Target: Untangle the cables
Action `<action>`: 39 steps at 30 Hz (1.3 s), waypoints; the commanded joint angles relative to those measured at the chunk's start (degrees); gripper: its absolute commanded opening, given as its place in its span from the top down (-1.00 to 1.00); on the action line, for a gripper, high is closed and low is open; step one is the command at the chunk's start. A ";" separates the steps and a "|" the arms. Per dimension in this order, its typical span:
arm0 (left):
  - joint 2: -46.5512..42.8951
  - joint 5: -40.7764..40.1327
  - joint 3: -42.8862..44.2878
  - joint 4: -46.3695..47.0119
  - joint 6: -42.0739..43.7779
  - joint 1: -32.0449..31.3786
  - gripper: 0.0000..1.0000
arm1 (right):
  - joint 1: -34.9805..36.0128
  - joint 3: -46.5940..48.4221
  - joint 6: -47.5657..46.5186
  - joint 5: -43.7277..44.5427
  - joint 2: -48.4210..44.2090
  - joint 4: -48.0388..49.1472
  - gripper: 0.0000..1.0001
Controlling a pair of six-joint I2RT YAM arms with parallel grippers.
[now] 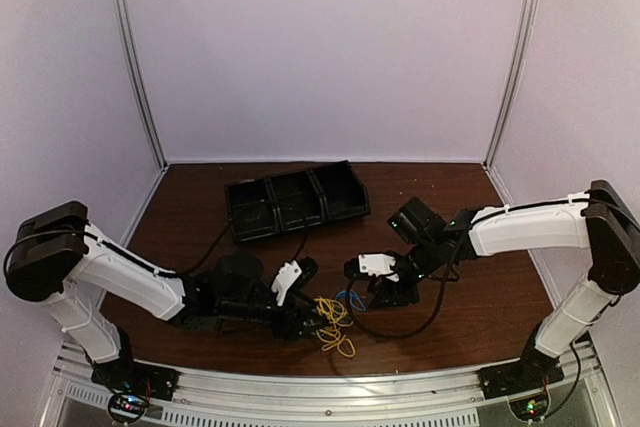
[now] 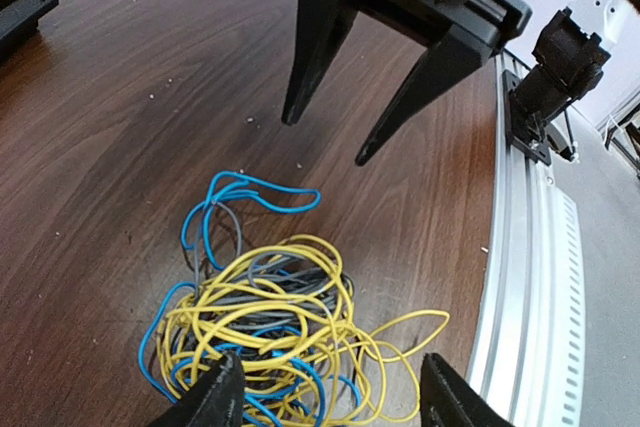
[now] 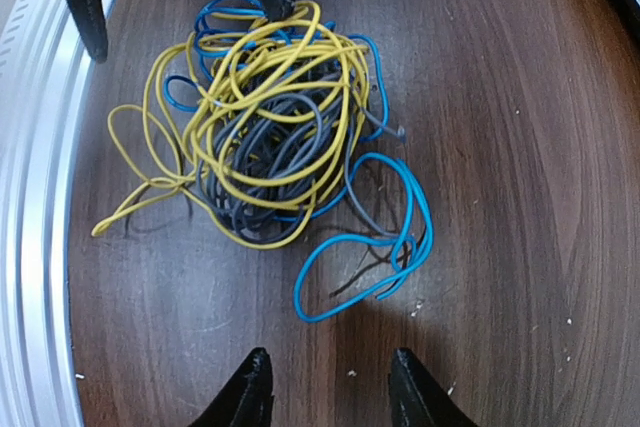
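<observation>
Now we see yellow, blue and grey cables (image 3: 270, 117) tangled on the surface (image 3: 520, 247), left fingers (image 2: 215, 399) spread astride the bundle's edge, right fingers (image 3: 252, 392) spread nearby, empty

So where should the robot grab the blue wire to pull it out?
By the blue loop sticking out of the tangle on the side nearest the right gripper. It lies flat on bare table, clear of yellow, so probably come straight down, fingers either side of one strand.

Robot lab cell, white walls (image 1: 320, 47), metal rail (image 1: 330, 387)
</observation>
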 commanded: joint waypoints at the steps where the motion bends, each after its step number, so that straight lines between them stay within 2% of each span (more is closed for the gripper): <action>1: 2.57 -0.35 -1.47 11.70 -3.62 0.13 -0.21 | 0.11 0.03 0.30 -3.37 1.20 5.53 0.20; 5: 4.75 -2.07 -1.49 13.52 -4.27 0.12 -0.18 | 0.81 0.29 -3.85 -4.93 0.85 2.34 0.23; 11: 5.76 -3.19 -1.47 14.05 -4.35 0.12 -0.17 | 1.78 0.60 -4.74 -4.12 3.24 1.23 0.23; 19: 5.92 -3.64 -2.21 14.11 -4.58 0.18 -0.16 | 2.45 -0.25 -1.48 -1.86 6.24 7.82 0.22; 24: 7.23 -3.82 -2.09 14.64 -5.07 0.13 -0.16 | 2.78 -0.20 0.01 1.29 7.29 10.31 0.42; 39: 9.72 -4.14 -1.12 16.58 -6.35 0.11 -0.17 | 3.05 0.25 0.52 2.25 9.56 9.53 0.36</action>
